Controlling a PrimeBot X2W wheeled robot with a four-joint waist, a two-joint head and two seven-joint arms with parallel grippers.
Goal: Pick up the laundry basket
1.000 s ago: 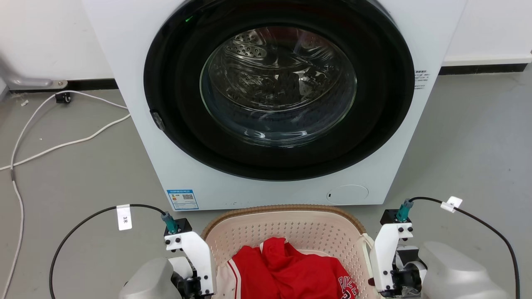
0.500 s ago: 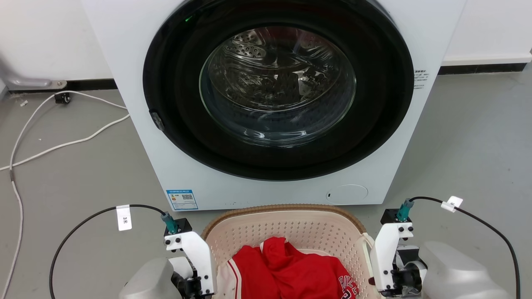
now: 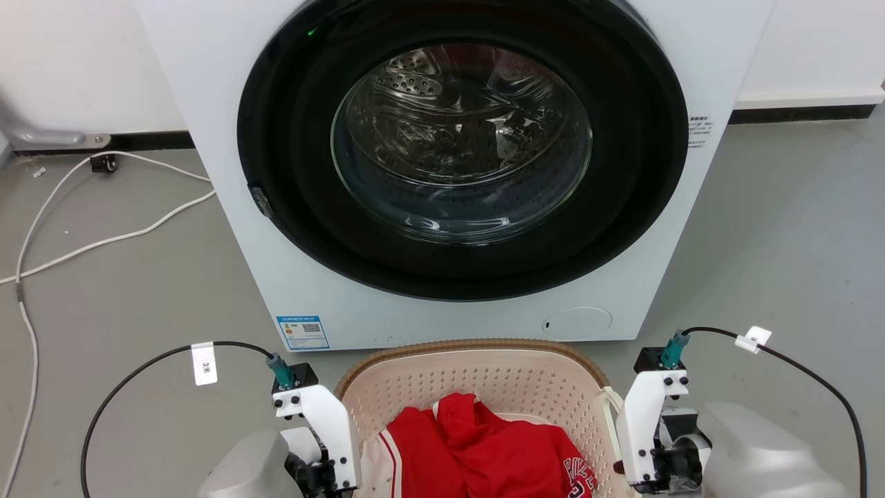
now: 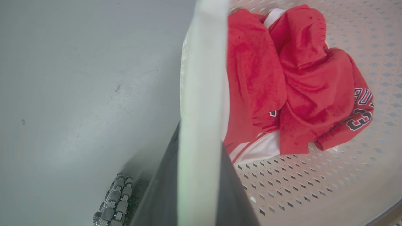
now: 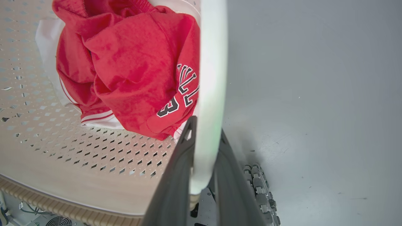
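White washer (image 3: 207, 90), door shut, green light (image 3: 314, 31) lit, against white wall (image 3: 76, 62). Grey floor (image 3: 124, 297), scuffed. Dark skirting (image 3: 802, 115) along wall foot. White cables (image 3: 110, 240) loose on floor, left of washer.

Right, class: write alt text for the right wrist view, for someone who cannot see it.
The right gripper clamps the white side handle of the laundry basket between its two dark fingers. A red jersey lies inside the perforated basket, left of the handle; grey floor lies to its right.
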